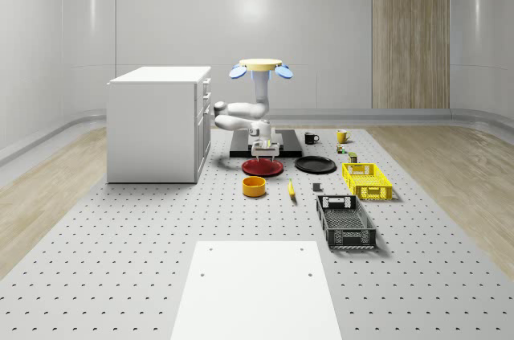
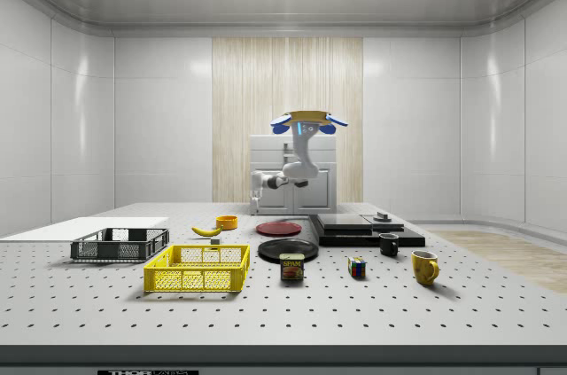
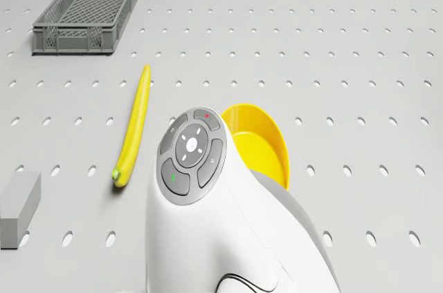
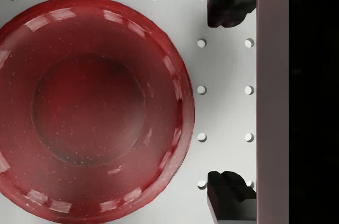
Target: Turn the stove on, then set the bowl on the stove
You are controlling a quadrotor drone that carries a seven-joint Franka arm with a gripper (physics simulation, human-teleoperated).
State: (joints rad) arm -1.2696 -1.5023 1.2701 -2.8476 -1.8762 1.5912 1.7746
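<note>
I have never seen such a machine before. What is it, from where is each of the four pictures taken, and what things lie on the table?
It is a simulated flying drone carrying a white arm with a gripper at its end. The drone hovers over the stove, beside a white cabinet.

One camera looks down on the whole scene, one looks from the side, one sits on the drone, one on the wrist.

On the perforated table lie a red plate, a black plate, a yellow bowl, a banana, a yellow crate, a grey crate and two mugs.

The fingers are spread apart over the gap between red plate and stove, holding nothing.
</note>
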